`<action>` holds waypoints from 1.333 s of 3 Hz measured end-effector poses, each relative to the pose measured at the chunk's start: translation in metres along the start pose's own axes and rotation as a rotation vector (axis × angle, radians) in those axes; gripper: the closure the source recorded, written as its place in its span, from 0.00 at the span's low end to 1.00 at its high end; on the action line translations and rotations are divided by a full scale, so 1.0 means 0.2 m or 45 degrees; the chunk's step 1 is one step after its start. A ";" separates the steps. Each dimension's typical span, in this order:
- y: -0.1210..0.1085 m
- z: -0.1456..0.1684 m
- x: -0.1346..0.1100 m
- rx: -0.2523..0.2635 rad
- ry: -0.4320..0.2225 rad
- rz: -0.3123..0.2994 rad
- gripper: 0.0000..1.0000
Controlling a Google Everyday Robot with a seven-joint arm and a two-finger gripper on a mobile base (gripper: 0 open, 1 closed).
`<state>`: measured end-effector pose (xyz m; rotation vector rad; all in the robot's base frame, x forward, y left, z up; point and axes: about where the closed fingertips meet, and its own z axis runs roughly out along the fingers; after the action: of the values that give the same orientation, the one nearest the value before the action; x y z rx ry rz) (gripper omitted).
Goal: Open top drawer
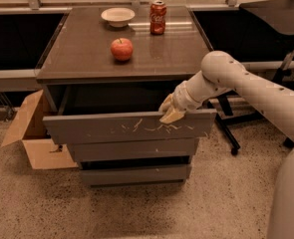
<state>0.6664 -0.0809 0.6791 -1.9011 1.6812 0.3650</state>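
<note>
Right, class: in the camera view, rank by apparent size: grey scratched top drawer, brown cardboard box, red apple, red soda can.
1. top drawer
2. cardboard box
3. apple and soda can: alike; can farther back.
The gripper rests on the drawer's edge.

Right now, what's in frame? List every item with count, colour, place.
top drawer: 1, grey with pale scratches, standing open under the cabinet top
middle drawer: 1, grey, shut, below it
bottom drawer: 1, grey, shut, lowest
cabinet top: 1, brown
apple: 1, red, centre of cabinet top
bowl: 1, whitish, back of cabinet top
can: 1, red, right of the bowl
cardboard box: 1, tan, open, on the floor left of the cabinet
black furniture: right side, type unclear
arm: 1, white, reaching in from the right
gripper: 1, yellowish tips, at the top drawer's upper edge, right part
</note>
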 end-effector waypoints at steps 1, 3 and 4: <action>0.05 -0.03 -0.07 -0.011 -0.079 -0.037 1.00; 0.06 -0.03 -0.07 -0.011 -0.079 -0.037 0.61; 0.06 -0.03 -0.07 -0.011 -0.079 -0.037 0.37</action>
<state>0.6523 -0.0732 0.6888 -1.8991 1.6123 0.4167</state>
